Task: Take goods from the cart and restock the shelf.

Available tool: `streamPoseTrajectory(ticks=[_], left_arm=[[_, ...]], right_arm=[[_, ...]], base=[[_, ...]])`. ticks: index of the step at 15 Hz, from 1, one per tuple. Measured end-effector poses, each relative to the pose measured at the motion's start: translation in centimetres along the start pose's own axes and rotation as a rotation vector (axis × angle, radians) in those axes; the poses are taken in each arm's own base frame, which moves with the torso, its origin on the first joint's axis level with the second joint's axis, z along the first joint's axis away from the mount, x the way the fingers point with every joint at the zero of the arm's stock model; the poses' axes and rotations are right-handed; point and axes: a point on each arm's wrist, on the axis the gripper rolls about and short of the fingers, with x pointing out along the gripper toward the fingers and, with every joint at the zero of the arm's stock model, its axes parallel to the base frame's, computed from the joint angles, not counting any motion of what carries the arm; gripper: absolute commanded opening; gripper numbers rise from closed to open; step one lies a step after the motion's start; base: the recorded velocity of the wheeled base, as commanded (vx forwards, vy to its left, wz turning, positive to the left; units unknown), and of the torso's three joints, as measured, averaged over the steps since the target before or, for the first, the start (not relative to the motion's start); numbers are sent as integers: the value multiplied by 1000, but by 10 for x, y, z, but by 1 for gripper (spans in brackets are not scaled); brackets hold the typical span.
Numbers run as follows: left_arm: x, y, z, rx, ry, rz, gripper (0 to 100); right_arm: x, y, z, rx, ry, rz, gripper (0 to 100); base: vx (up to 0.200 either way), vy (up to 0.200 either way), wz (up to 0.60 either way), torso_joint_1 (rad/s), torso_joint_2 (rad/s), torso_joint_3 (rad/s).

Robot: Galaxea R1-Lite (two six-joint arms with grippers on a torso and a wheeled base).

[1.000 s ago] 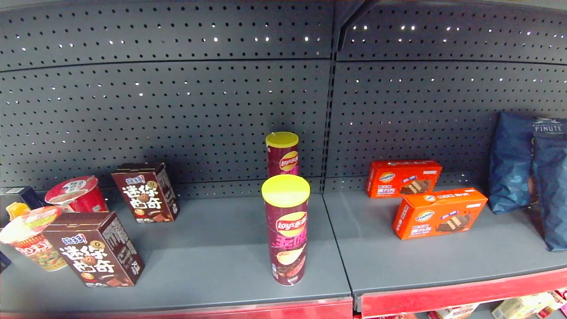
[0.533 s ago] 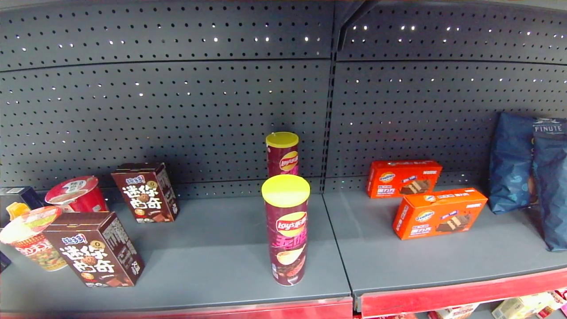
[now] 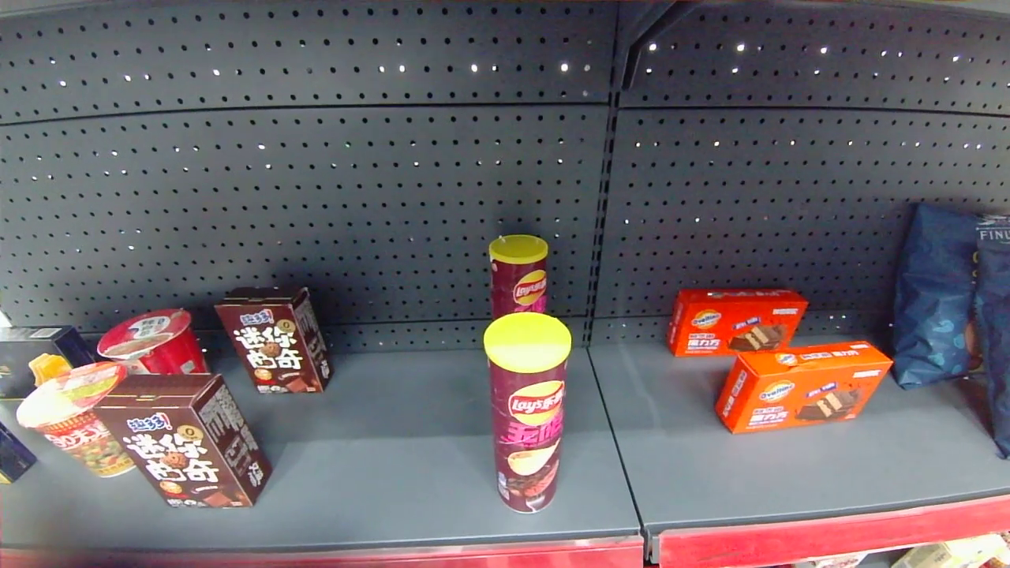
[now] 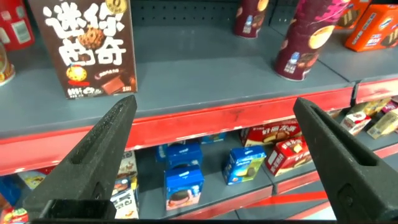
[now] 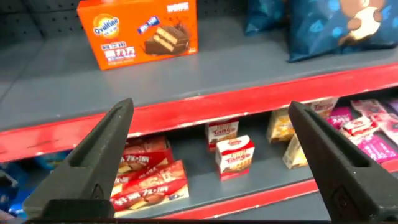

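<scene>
On the grey shelf (image 3: pixel 394 457) two maroon chips cans stand upright, one in front (image 3: pixel 527 410) and one behind (image 3: pixel 518 272). To their left are two brown cookie boxes (image 3: pixel 185 438), to their right two orange wafer boxes (image 3: pixel 801 385). My left gripper (image 4: pixel 212 102) is open and holds nothing. It hangs before the shelf's red front edge (image 4: pixel 205 121), below the front cookie box (image 4: pixel 87 46) and front can (image 4: pixel 308 40). My right gripper (image 5: pixel 210 106) is open with nothing in it, before the red edge below an orange box (image 5: pixel 140 31).
Cup noodles (image 3: pixel 75 426) and a dark box (image 3: pixel 35 355) crowd the shelf's left end; blue bags (image 3: pixel 939 296) lean at the right end. The pegboard back wall (image 3: pixel 316 197) closes the shelf behind. A lower shelf holds blue boxes (image 4: pixel 183 180) and red packs (image 5: pixel 149 177).
The whole head picture has shifted a little to the right, so the camera moved. The goods on the shelf stand as before.
</scene>
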Motion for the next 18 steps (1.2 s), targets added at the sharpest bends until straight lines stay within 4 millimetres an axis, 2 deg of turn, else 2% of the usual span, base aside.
streamPoseTrajectory(ticks=[15, 18], left_arm=[[0, 0, 0, 3, -3, -21, 100], [1, 0, -1, 73, -8, -21, 100]], right_arm=[[0, 1, 0, 31, 3, 30, 100], [0, 1, 0, 33, 3, 30, 100]], base=[[0, 0, 40, 0, 0, 0], [0, 0, 0, 0, 0, 0]])
